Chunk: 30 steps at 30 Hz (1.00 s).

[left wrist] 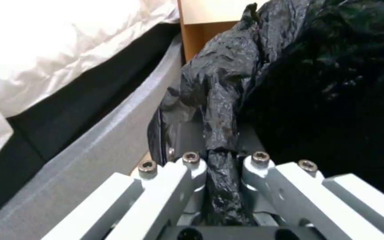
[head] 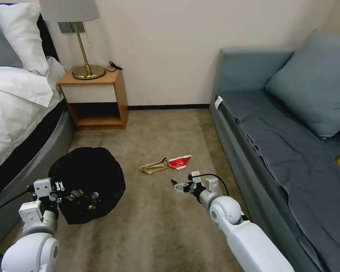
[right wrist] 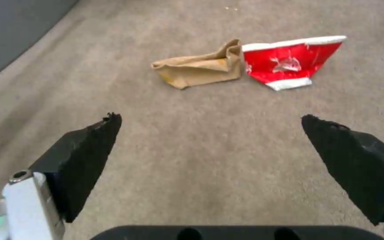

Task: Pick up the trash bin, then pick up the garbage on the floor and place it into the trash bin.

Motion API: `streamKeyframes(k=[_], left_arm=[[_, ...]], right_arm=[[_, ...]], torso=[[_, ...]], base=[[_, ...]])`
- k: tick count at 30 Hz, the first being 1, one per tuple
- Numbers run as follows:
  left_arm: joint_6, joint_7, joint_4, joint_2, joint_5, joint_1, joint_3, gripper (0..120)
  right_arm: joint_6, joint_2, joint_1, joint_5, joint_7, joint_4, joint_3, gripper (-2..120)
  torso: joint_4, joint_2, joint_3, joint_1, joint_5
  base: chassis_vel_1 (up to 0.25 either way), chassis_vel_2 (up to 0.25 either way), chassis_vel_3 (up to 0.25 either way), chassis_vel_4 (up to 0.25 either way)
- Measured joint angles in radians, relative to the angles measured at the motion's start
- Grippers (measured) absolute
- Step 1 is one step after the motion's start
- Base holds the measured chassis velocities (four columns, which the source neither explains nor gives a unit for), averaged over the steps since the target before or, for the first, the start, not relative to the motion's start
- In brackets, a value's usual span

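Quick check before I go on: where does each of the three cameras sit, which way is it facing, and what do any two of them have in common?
Head view: high on the robot, looking down at the carpet between bed and sofa; both arms show, left hand at the trash bin, right hand open.
Left wrist view: along the left hand, shut on the bin's black bag.
Right wrist view: between the open right hand, facing the floor.
Shared by head and right wrist views: brown paper bag and red carton.

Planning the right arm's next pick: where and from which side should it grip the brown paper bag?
Grip the brown paper bag across its raised, crumpled end beside the red carton, coming from above. It lies flat on the carpet, so only that upstanding fold probably gives the open right gripper something to pinch.
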Motion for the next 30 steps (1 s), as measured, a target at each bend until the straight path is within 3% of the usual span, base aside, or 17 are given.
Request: streamKeyframes(k=[30], left_arm=[[-0.060,0.002,0.019,-0.002,0.001,0.044,-0.021,4]], right_arm=[[0.023,0.034,-0.022,-0.035,0.018,-0.056,0.018,100]], torso=[[0.0001,0.000,0.000,0.000,0.0000]], base=[[-0.003,0.003,0.005,-0.002]])
